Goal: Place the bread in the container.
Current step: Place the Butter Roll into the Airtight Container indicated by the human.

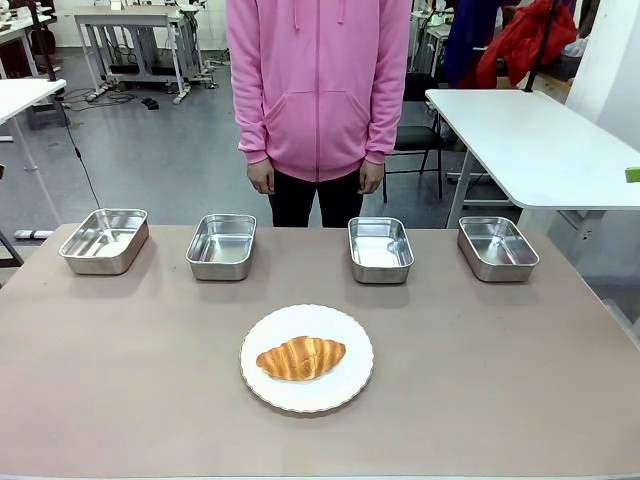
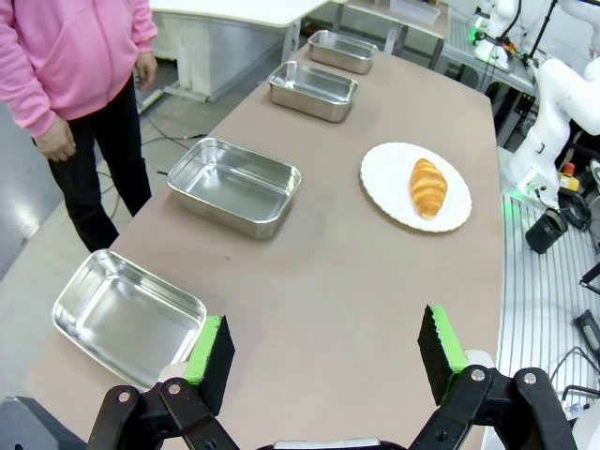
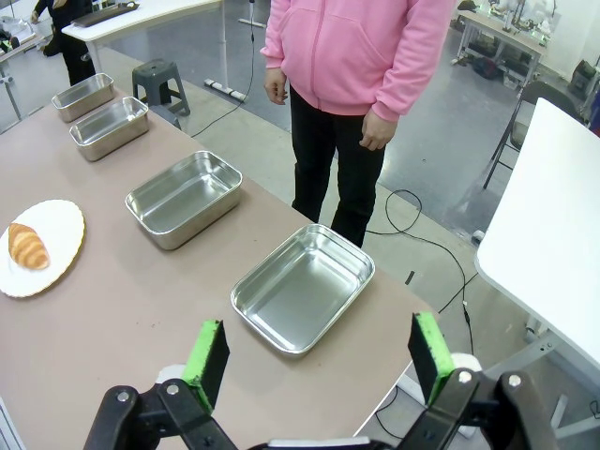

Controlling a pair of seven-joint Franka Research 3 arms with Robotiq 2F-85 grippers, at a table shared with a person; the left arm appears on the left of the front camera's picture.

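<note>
Bread, a ridged golden croissant, lying flat at the middle of a white plate on the near half of the worktop. Judged light, soft and flaky: the crust would crush or shed under a hard pinch, and its glaze may slip. The sensible hold is therefore a gentle one across the thick middle, jaws square to the long axis (the thin tips would likely tear). Beyond the plate stands a row of four empty steel pans, each a possible container; which one is meant cannot be told. A person stands behind the row. Left gripper is wide open and empty, the bread well ahead of it and to its right. Right gripper is likewise open and empty, the bread far off at that view's left edge.
</note>
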